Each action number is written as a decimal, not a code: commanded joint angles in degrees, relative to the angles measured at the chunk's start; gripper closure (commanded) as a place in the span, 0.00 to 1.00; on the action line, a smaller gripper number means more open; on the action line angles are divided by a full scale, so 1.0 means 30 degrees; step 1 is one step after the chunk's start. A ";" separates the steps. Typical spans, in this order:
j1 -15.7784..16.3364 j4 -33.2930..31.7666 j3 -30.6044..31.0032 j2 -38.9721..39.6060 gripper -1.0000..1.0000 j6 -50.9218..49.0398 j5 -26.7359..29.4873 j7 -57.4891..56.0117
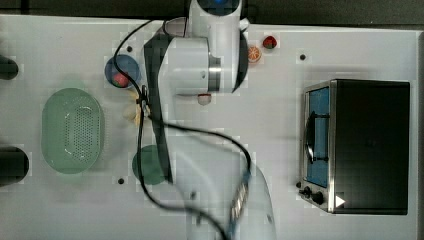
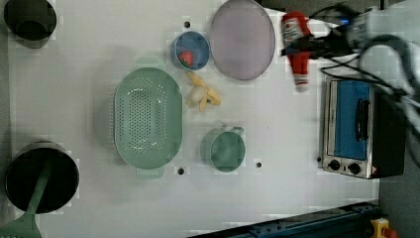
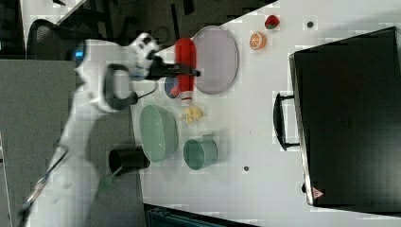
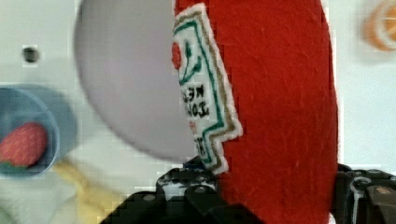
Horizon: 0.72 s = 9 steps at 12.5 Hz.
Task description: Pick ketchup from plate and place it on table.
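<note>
The gripper (image 2: 302,47) is clamping the ketchup (image 2: 297,49) across its middle, its dark fingers (image 4: 187,196) pressing on either side of the red body. In the left view the bottle is hanging off the plate (image 2: 241,39), just past the plate's right edge, with its whitish cap end pointing toward the oven (image 2: 359,129). In the right view the gripper (image 3: 182,71) is gripping the ketchup (image 3: 185,66) so that it is overlapping the plate (image 3: 217,59) at the right view's left rim, and the cap is pointing down toward the banana (image 3: 193,114). Up close in the wrist view, the ketchup (image 4: 275,107) is showing its white label, with the pale plate (image 4: 126,84) behind it.

Out from there, a small blue bowl (image 2: 190,50) with a strawberry (image 2: 185,58) in it is sitting just beside the plate, and the banana (image 2: 202,95) is lying near that bowl. A green colander (image 2: 147,119) and a green cup (image 2: 227,150) are resting further along the table (image 2: 79,89). In the right view an orange slice (image 3: 257,40) and another strawberry (image 3: 271,21) are lying beyond the plate. The white arm (image 1: 200,60) is reaching over the tabletop (image 1: 270,120) in the top view.
</note>
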 commanded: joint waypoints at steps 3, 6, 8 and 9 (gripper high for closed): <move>-0.1165 -0.1353 -0.0555 -0.3914 0.38 -0.2619 0.0430 0.0932; -0.1250 -0.4260 -0.0971 -0.5669 0.38 -0.2272 0.0429 0.0934; -0.1257 -0.6377 -0.1285 -0.6673 0.38 -0.1543 0.0430 0.0932; -0.1260 -0.7444 -0.1412 -0.7010 0.38 -0.0935 0.0430 0.0934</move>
